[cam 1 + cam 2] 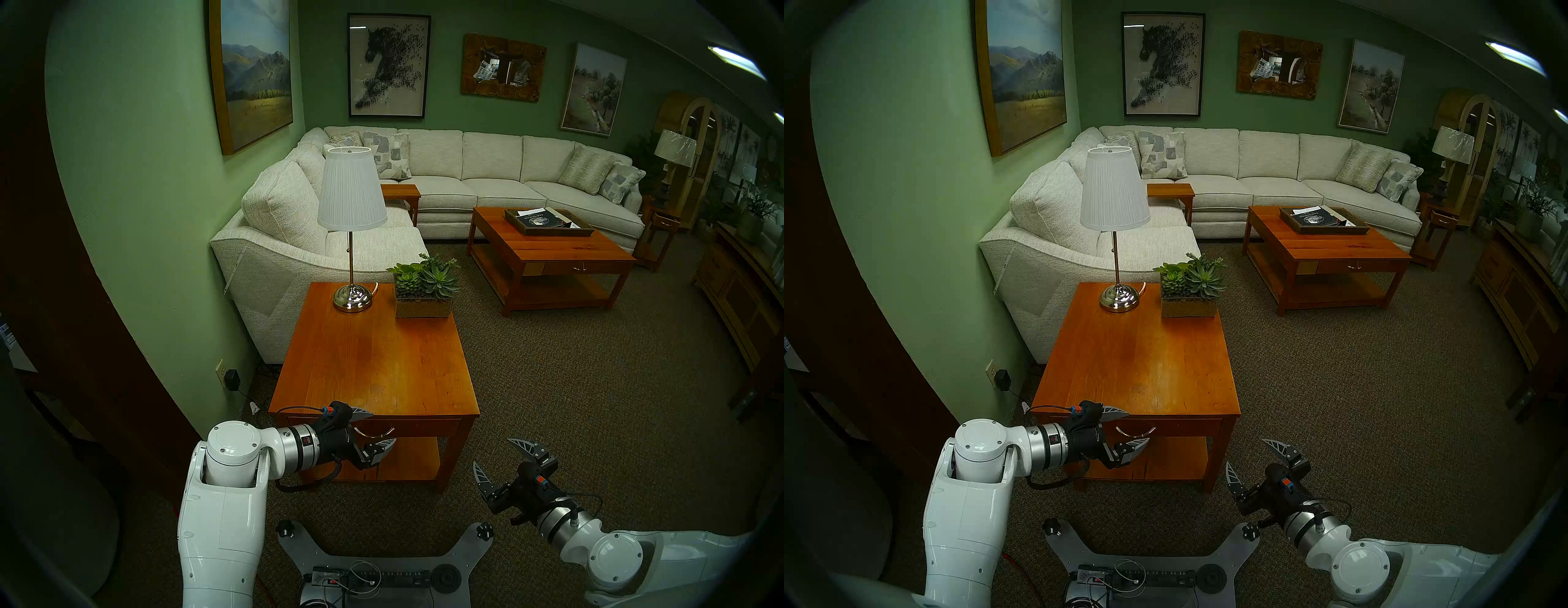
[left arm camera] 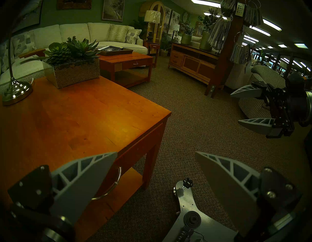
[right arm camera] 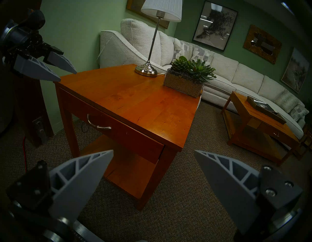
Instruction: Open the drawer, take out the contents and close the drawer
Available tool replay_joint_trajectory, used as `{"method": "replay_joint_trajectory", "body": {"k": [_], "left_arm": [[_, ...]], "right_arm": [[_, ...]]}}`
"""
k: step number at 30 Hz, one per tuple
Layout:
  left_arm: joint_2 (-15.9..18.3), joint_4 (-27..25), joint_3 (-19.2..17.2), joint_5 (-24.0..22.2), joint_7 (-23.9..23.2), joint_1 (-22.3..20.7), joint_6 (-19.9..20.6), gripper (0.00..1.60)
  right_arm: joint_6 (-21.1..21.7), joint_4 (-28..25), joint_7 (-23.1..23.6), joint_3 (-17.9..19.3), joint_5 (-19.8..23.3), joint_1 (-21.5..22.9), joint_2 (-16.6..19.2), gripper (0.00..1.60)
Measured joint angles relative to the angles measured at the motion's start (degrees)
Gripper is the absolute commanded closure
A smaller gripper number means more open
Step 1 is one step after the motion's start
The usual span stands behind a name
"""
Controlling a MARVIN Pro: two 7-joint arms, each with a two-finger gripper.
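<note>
Left gripper (image 1: pixel 377 429) spread wide beside the drawer (image 3: pixel 118 130) handle (image 3: pixel 98 124) (drawer shut); right gripper (image 1: pixel 502 460) likewise agape, well apart

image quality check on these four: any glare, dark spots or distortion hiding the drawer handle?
Head views: strong fisheye bend, dark rim; the left claw partly covers the drawer handle. Left wrist: dim, green-tinted; warm glare patch on the end table, handle half hidden behind a finger. Right wrist: clearest, the handle shows whole against the closed drawer, which sits in shadow.
</note>
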Motion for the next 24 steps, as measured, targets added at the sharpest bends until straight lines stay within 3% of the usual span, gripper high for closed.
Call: {"method": "replay_joint_trajectory", "body": {"k": [12, 19, 24], "left_arm": [[2.05, 0.81, -2.75, 1.80, 1.60, -0.58, 0.19, 0.00], [2.42, 2.73, -2.72, 5.81, 5.50, -2.46, 4.85, 0.00], [1.94, 3.72, -0.10, 7.25, 10.68, -3.34, 9.35, 0.00]], "right_arm": [[0.00, 0.05, -0.03, -0.08, 0.02, 0.00, 0.01, 0.00], [0.00, 0.07, -0.05, -0.11, 0.02, 0.01, 0.01, 0.00], [-0.01, 0.09, -0.05, -0.13, 0.02, 0.01, 0.01, 0.00]]}}
